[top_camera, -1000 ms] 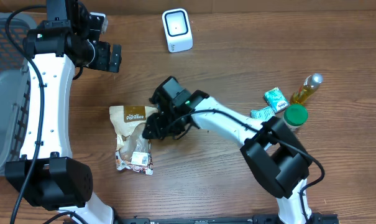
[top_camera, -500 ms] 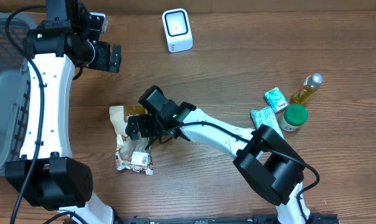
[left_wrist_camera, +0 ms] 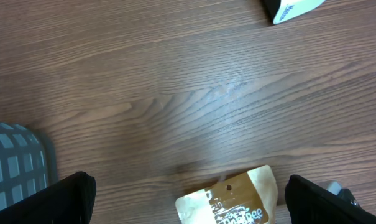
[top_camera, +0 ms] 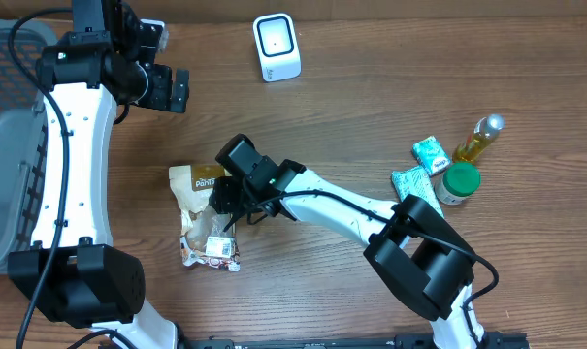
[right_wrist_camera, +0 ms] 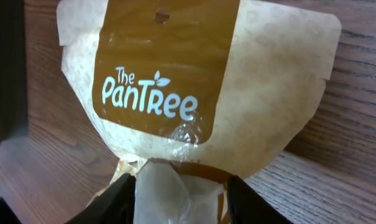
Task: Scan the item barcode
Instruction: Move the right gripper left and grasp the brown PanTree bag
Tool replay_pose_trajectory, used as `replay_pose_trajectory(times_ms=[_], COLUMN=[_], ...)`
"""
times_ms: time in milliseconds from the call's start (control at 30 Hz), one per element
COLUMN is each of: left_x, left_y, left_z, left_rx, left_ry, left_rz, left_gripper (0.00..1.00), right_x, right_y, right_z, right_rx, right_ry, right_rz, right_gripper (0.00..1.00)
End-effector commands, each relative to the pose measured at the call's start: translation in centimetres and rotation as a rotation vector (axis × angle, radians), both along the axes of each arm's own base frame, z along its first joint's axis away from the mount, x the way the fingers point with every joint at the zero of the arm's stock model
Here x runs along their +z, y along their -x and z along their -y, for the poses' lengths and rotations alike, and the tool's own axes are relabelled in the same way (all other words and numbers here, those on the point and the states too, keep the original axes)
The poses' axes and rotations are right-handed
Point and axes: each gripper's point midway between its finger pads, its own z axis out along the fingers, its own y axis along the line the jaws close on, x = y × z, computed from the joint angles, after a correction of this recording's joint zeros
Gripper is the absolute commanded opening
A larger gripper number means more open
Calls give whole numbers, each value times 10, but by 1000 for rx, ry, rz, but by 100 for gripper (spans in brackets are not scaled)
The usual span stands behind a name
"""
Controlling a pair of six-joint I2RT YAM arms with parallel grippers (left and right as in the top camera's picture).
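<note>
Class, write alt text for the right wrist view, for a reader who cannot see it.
A tan paper snack pouch with a brown label reading The PanTree lies on the wooden table, filling the frame. At the bottom edge, the right gripper has its two dark fingers pressed against either side of the pouch's crumpled clear end.

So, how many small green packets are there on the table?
2. One green packet lies beside the oil bottle. The second packet lies close by, next to the green-lidded jar, its lower edge under the right arm. More could be hidden beneath that arm.
</note>
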Motion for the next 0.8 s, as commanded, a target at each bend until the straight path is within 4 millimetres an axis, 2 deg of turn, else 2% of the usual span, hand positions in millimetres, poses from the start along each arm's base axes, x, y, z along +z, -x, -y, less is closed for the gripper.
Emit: replay_pose_trajectory(times_ms=[0, 200, 400, 533, 567, 633, 767], left_x=[0, 0, 0, 0, 0, 0, 0], left_y=[-2, -2, -2, -2, -2, -2, -2], left_z=[-2, -2, -2, -2, -2, -2, -2], left_rx=[16, 16, 16, 16, 16, 16, 16], left_ry=[4, 4, 4, 4, 4, 4, 4], left_rz=[0, 0, 0, 0, 0, 0, 0], left_gripper=[100, 100, 100, 100, 100, 99, 100], right_x=[2, -2, -3, -5, -6, -7, -2], right_y=[10, 15, 15, 16, 16, 13, -3], right_z=[-7, -2, -2, 3, 5, 14, 43], right_rx=[21, 22, 22, 18, 15, -1, -65], right_ry=[1, 28, 32, 47, 53, 71, 109], right_rz=[8, -7, -8, -20, -26, -41, -76], right_gripper=[41, 24, 19, 11, 11, 5, 4])
